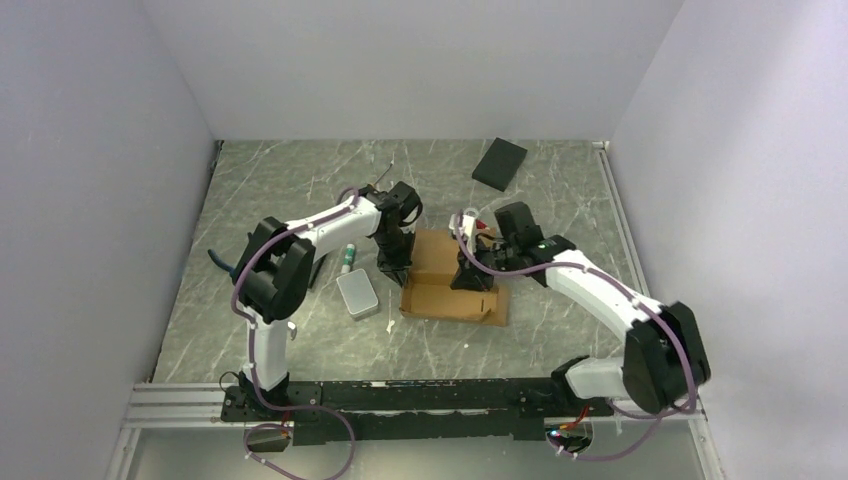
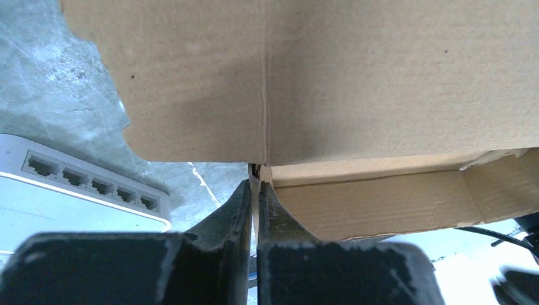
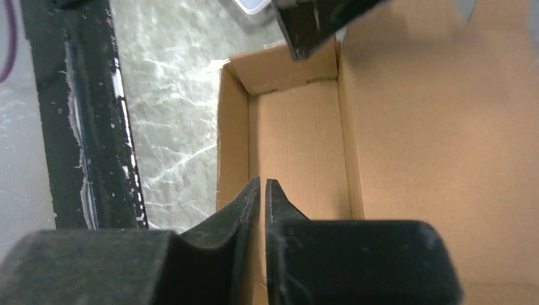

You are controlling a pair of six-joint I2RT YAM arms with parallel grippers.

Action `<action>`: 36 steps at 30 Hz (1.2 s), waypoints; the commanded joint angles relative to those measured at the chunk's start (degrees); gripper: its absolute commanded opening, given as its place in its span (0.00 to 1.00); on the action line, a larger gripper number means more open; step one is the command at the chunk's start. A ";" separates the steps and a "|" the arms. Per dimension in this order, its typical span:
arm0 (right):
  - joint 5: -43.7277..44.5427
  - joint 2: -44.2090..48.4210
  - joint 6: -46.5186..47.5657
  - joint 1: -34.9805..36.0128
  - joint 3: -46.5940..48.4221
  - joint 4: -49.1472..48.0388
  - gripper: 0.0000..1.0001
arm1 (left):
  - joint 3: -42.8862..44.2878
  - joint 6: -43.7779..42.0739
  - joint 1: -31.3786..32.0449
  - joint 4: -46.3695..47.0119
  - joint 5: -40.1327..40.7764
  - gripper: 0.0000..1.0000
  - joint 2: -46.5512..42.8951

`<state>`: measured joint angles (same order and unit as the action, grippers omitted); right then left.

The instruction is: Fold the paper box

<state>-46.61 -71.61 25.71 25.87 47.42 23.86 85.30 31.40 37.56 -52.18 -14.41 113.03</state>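
The tan paper box [image 1: 452, 285] lies partly folded at the table's middle, with its walls raised. My left gripper [image 1: 393, 262] stands at its left end. In the left wrist view this gripper [image 2: 255, 184] is shut on a thin upright edge of the paper box [image 2: 381, 76]. My right gripper [image 1: 470, 276] reaches down into the box from the right. Seen from the right wrist, this gripper [image 3: 262, 184] has its fingers almost together over the floor of the box [image 3: 299, 140], beside a side wall. Only tan cardboard shows through the slit.
A small grey tin with ports [image 1: 357, 294] lies just left of the box, also seen as the ported tin [image 2: 89, 184]. A green-capped tube [image 1: 347, 258] lies behind it. A black slab [image 1: 499, 162] sits at the back. The black mounting rail [image 1: 400, 395] runs along the near edge.
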 commanded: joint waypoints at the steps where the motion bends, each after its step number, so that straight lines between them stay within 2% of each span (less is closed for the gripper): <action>1: 7.26 -6.70 -1.42 2.22 3.10 -1.02 0.07 | 1.75 1.40 -0.36 -2.40 -2.77 0.00 1.26; 4: 8.57 -9.44 -1.17 3.81 3.79 0.29 0.02 | 1.71 1.43 -0.54 -2.35 -3.67 0.00 1.46; 9: 10.82 -12.80 -1.18 5.10 4.51 1.42 0.02 | 1.29 1.75 -0.56 -2.16 -5.88 0.01 2.29; 17: 15.89 -17.34 -3.17 6.68 5.77 1.86 0.01 | 0.62 2.29 -0.60 -1.12 -8.33 0.15 2.52; 28: 17.08 -18.95 -4.44 7.25 6.45 2.07 0.01 | -2.53 3.33 -0.56 0.09 -9.42 0.37 1.08; 36: 16.55 -18.34 -4.87 7.34 6.54 1.90 0.01 | -4.77 4.83 -0.10 1.79 -8.90 0.39 -0.33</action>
<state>-30.02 -90.91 21.76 32.84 51.72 26.06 81.21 34.39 36.86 -51.64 -22.68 115.70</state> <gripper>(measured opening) 0.015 0.388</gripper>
